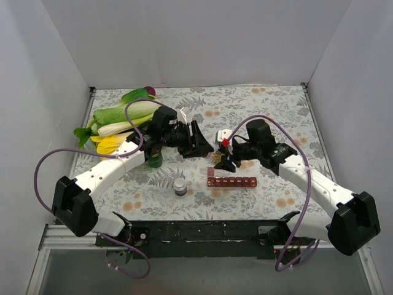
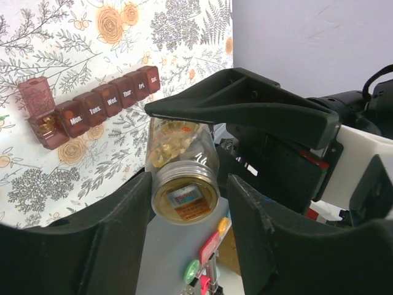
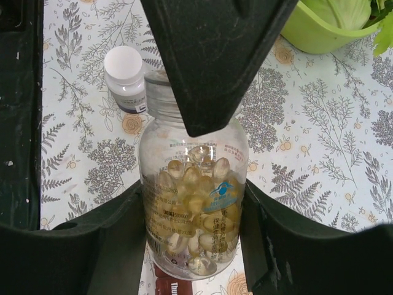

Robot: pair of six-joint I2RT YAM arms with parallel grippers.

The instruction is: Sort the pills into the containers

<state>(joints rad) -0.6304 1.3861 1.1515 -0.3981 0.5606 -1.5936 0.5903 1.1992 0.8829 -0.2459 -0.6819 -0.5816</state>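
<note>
While containers [image 2: 101, 104] read Mon.–Sat., right pincer [image 3: 195, 221] clamps pill bottle [image 3: 193, 178], left pincer [image 2: 189, 184] gapes

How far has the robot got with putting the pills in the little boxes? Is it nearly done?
Barely started. Done: the end lid of the containers is open, with what may be one of the pills inside. In hand: the right gripper clamps a clear bottle of them; the left gripper sits open around its end. Left: the six lids Mon. to Sat. are shut.
</note>
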